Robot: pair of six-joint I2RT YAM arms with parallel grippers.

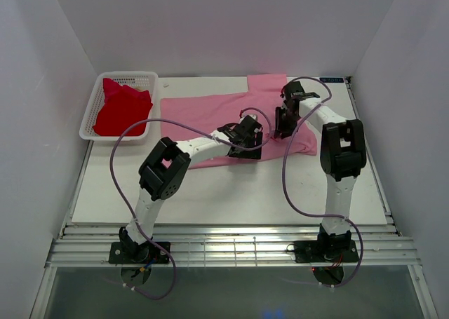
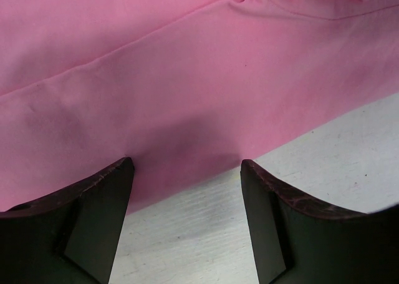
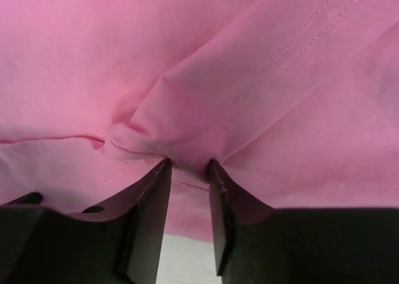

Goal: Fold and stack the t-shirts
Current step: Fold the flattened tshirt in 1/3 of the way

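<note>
The large light-pink cotton t-shirt (image 1: 203, 112) lies spread left-to-right on the white table (image 1: 231, 196), its near hem just beyond the wide-open left gripper (image 2: 187, 164), while the narrowed right gripper (image 3: 189, 163) pinches its fold.

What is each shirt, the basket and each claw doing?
pink t-shirt: lying spread out, not folded up.
red t-shirt: crumpled in the basket.
basket: upright, holding the red t-shirt.
left gripper: open over the pink t-shirt's edge.
right gripper: pinching a fold of the pink t-shirt.
</note>
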